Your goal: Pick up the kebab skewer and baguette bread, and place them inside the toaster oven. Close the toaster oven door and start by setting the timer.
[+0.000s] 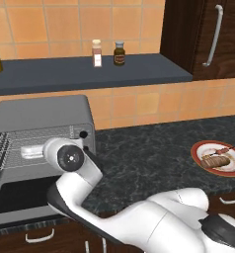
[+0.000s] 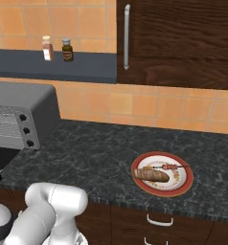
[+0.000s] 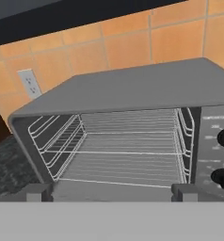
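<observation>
At nine o'clock on the speckled dark stone counter [image 2: 96, 158] stands the boxy grey metal oven [image 1: 40, 118], its glass door [image 1: 20, 195] dropped open, wire racks [image 3: 128, 141] bare. The gripper [image 3: 111, 192], jaws spread wide and empty, faces its cavity. At three o'clock, a round red-rimmed plate [image 2: 183, 184] carries the slashed golden baguette [image 2: 152, 175] and slim chunked skewer [image 2: 172, 167].

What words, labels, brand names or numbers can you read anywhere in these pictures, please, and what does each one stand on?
No text can be read anywhere.
toaster oven control panel: pale markings beside the knobs, too blurred to read.
dark bottle on the shelf: a label, too small to read.
pale shaker beside it: a label band, too small to read.
</observation>
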You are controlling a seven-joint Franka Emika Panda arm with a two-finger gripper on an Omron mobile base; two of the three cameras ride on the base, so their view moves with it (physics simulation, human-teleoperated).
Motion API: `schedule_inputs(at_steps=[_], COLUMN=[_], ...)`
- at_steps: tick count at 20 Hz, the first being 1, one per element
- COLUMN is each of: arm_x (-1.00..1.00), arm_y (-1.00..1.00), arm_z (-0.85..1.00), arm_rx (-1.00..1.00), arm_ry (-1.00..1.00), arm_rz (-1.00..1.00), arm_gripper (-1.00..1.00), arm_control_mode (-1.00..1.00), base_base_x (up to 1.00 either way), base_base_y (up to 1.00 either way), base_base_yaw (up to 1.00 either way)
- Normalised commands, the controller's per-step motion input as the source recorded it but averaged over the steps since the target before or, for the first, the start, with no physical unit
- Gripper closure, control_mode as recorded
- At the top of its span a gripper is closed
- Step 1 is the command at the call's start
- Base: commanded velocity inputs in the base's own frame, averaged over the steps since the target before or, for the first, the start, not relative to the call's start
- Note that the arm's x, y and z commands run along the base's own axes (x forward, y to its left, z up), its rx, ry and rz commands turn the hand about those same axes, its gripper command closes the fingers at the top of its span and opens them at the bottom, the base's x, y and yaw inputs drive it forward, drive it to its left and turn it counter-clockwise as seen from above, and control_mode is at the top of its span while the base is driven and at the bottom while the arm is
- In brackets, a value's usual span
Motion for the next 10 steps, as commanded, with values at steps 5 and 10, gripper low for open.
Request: schedule_inputs(at_steps=[5, 10], arm_x=[0.27, 0.25], arm_y=[0.04, -0.03], arm_z=[-0.22, -0.11], arm_rx=[0.00, -0.01], arm_ry=[-0.01, -0.03], arm_rz=[-0.01, 0.00], arm_gripper=[-1.00, -1.00], arm_control_mode=[-1.00, -1.00], base_base_x=[0.00, 0.00], base_base_y=[0.00, 0.00], base_base_yaw=[0.00, 0.00])
